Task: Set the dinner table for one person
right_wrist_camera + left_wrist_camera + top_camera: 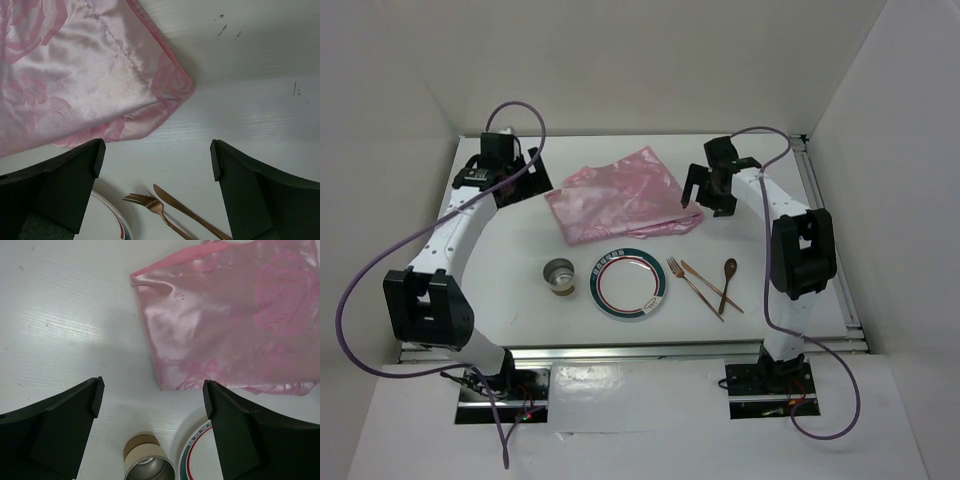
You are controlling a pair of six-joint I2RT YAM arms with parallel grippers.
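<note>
The white dinner table holds a crumpled shiny pink placemat at the back middle. In front of it lie a metal cup, a white plate with a green and red rim, and a copper fork, knife and spoon. My left gripper is open and empty, left of the placemat. My right gripper is open and empty at the placemat's right corner. The left wrist view shows the gripper, placemat, cup. The right wrist view shows the gripper, placemat, fork, knife.
White walls enclose the table on the left, back and right. Silver rails edge the table on the right and front. Purple cables loop from both arms. The plate rim also shows in the left wrist view.
</note>
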